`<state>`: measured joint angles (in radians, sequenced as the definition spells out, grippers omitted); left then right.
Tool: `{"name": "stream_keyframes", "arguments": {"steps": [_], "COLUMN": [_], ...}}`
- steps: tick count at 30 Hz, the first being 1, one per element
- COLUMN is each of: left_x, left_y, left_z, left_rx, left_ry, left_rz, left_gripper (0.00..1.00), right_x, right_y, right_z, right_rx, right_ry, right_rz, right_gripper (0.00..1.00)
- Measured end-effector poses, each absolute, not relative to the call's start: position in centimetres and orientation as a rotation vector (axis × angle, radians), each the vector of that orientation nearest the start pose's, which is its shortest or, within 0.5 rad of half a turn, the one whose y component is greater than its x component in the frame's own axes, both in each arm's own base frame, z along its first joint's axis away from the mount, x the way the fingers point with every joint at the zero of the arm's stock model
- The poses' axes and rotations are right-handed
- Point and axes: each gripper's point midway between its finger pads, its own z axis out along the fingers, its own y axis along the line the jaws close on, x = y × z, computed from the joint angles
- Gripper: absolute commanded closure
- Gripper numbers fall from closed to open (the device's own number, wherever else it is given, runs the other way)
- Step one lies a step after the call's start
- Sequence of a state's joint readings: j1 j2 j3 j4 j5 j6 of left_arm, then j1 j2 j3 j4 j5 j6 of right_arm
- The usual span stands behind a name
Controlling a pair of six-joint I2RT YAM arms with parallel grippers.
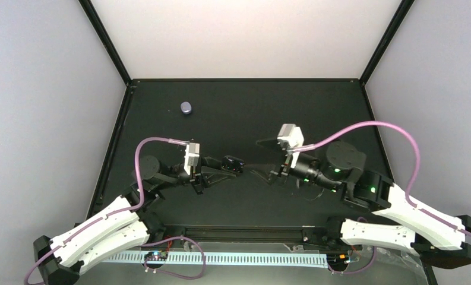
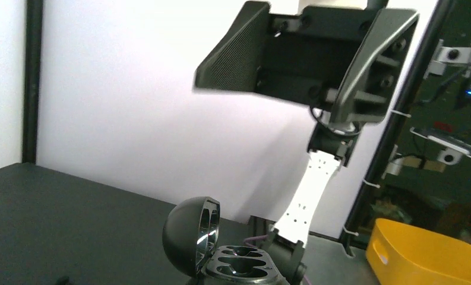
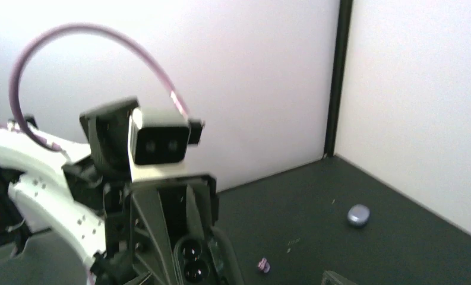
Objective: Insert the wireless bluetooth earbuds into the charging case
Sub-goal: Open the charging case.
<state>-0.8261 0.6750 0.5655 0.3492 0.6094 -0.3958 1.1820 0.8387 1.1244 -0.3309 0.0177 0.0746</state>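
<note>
My left gripper (image 1: 235,163) is shut on a dark charging case (image 2: 240,262) and holds it above the table's middle. The hinged lid (image 2: 188,234) stands open and both wells look empty. From the right wrist the same case (image 3: 195,261) sits between the left fingers (image 3: 152,228). My right gripper (image 1: 259,158) faces it from a short way off, jaws spread wide and empty, and it fills the top of the left wrist view (image 2: 307,59). One tiny lilac earbud (image 3: 264,265) lies on the black table. A closed lavender pebble-shaped case (image 1: 186,107) (image 3: 359,214) rests far back left.
White enclosure walls and black corner posts (image 1: 105,41) ring the black table (image 1: 245,119). Purple cables (image 1: 369,126) arch over both arms. A yellow bin (image 2: 426,256) stands beyond the table's front right corner.
</note>
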Motion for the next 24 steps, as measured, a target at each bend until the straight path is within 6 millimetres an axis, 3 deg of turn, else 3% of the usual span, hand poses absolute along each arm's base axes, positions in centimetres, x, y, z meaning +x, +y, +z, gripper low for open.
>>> {"name": "stream_keyframes", "arguments": {"steps": [4, 7, 10, 14, 17, 19, 21, 24], "left_x": [12.0, 12.4, 12.6, 13.0, 13.5, 13.9, 14.1, 13.9], "left_y": [-26.1, -25.4, -24.7, -24.6, -24.9, -25.0, -25.0, -24.4], "left_z": [35.9, 36.0, 36.6, 37.4, 37.3, 37.5, 37.7, 38.6], "left_rx": [0.796, 0.742, 0.695, 0.661, 0.649, 0.635, 0.619, 0.598], "left_ry": [1.28, 1.276, 1.253, 1.222, 1.228, 1.223, 1.219, 1.175], "left_rz": [-1.364, -1.334, -1.325, -1.324, -1.326, -1.336, -1.344, -1.353], "left_gripper": [0.99, 0.99, 0.98, 0.98, 0.98, 0.98, 0.98, 0.98], "right_x": [13.2, 16.8, 22.4, 27.1, 27.3, 26.8, 26.3, 26.1], "right_y": [26.1, 23.8, 20.4, 15.9, 13.9, 13.3, 12.8, 12.5], "right_z": [45.0, 44.8, 40.6, 31.4, 24.7, 22.2, 20.8, 20.6], "right_rx": [-0.735, -0.544, -0.299, -0.035, 0.082, 0.116, 0.136, 0.143], "right_ry": [1.431, 1.493, 1.641, 1.875, 2.02, 2.071, 2.094, 2.087], "right_rz": [0.947, 0.862, 0.711, 0.56, 0.494, 0.473, 0.465, 0.46], "right_gripper": [0.26, 0.26, 0.26, 0.26, 0.23, 0.21, 0.2, 0.18]}}
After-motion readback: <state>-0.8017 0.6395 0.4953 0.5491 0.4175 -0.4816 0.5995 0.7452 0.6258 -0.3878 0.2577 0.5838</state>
